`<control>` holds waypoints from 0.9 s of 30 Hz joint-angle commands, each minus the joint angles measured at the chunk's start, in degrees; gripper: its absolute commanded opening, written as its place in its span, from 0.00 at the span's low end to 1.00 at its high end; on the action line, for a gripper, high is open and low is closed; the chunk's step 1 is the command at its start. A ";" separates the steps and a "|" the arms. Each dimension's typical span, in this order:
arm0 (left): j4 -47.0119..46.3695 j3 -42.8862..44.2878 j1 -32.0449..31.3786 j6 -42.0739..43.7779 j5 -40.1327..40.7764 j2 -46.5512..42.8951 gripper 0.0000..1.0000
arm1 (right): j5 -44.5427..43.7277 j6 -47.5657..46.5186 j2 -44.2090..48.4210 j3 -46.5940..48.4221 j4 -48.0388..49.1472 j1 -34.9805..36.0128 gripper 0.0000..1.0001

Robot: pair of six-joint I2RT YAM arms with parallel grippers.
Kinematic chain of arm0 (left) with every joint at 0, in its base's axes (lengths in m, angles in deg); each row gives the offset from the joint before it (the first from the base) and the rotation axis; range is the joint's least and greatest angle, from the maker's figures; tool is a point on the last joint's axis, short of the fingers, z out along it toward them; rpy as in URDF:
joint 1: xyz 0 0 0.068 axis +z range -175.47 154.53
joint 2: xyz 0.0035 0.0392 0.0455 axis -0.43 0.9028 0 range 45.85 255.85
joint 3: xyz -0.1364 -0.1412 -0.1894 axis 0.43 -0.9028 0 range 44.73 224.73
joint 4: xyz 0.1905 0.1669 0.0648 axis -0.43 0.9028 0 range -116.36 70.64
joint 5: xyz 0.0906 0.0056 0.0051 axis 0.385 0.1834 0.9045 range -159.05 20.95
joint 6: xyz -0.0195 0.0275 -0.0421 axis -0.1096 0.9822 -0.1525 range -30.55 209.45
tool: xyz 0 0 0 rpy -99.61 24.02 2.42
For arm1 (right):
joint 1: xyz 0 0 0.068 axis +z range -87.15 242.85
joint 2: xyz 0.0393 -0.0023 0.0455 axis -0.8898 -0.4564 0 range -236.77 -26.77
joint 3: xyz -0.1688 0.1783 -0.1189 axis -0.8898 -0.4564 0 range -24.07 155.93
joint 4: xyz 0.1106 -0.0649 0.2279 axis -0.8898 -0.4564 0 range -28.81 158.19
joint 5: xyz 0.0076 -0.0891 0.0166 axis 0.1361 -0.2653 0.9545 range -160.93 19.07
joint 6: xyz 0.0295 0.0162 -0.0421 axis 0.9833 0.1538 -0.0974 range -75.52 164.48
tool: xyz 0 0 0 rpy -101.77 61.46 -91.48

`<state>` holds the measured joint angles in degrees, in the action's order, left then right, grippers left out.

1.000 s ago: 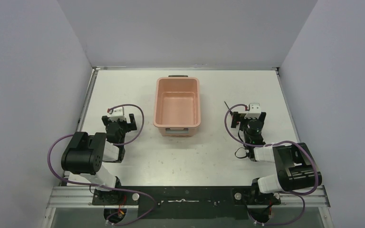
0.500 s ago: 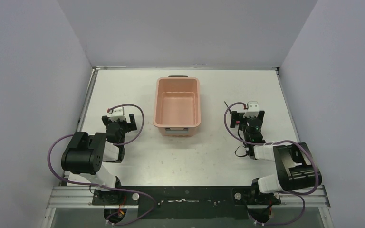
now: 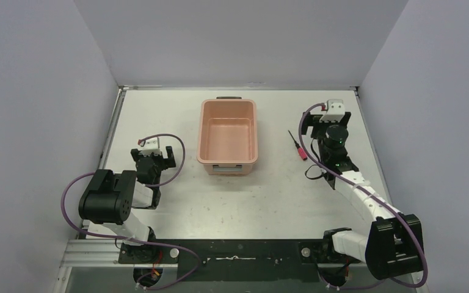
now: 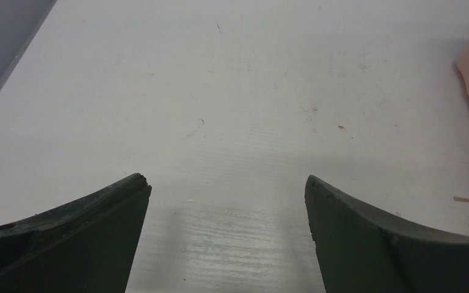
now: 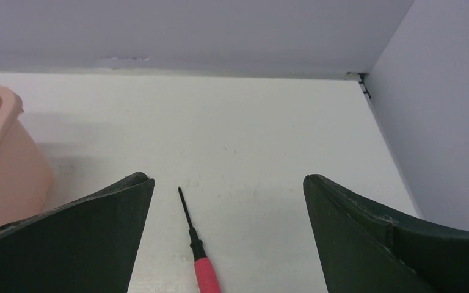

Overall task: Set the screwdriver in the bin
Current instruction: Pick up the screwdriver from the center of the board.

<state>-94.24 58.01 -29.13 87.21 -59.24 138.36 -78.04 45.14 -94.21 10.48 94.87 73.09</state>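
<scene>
The screwdriver (image 3: 296, 145) lies flat on the table (image 3: 269, 201) right of the bin (image 3: 228, 137), its long axis running near-to-far, dark tip toward the back wall, red handle nearer the arms, with the right gripper (image 5: 227, 183) spread wide beside it and the left gripper (image 4: 227, 183) gaping too.

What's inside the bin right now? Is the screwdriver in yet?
Nothing visible: in the top view the bin shows only its bare pink floor. The screwdriver lies outside, on the table right of it. A thin strip under the near rim may be hidden.
</scene>
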 commanded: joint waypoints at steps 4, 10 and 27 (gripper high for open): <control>-1.40 1.31 -0.12 0.42 0.04 -0.20 0.97 | -1.83 0.00 1.20 17.28 -17.42 0.75 1.00; -1.38 1.31 -0.12 0.48 0.04 -0.22 0.97 | -1.37 1.32 -0.83 30.44 -27.56 0.77 1.00; -1.38 1.31 -0.12 0.48 0.04 -0.20 0.97 | 7.31 2.26 -9.92 56.24 -49.38 -0.23 1.00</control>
<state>-94.24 58.01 -29.13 87.21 -59.24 138.36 -73.17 46.61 -102.71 62.34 50.04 73.28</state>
